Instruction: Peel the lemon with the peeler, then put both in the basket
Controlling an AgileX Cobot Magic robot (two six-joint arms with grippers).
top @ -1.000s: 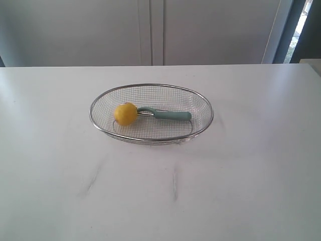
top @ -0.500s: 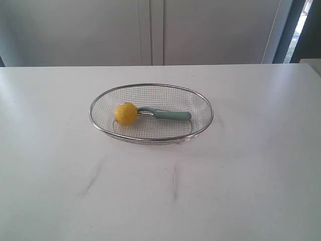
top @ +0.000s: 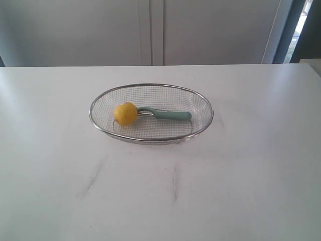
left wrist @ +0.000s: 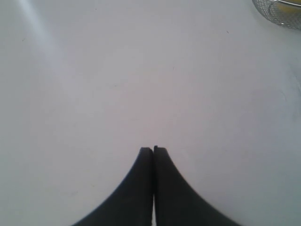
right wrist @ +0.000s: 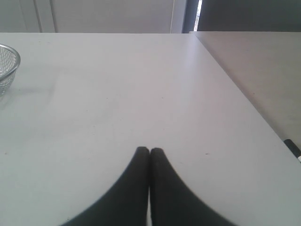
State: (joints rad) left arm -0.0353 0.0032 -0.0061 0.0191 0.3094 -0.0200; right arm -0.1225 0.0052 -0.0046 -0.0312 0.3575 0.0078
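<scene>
Black and pressed tip to tip, the left pincer grips nothing and hangs over the bare white desk. Only a sliver of the wire basket shows in its wrist view, well apart from the tips. The right pincer is likewise drawn together on nothing above the same desk, with 1 curved piece of the basket's rim in sight, far from it.

In the exterior view the silver mesh basket sits near the desk's middle. Inside it the lemon lies toward 9 o'clock. The peeler lies flat beside it, its curved head at the lemon's 3 o'clock side and its teal handle running on toward 3 o'clock. Both rest on the mesh floor, well apart from either pincer. 2 faint grey scuff marks cross the desk toward 6 o'clock of the basket.
</scene>
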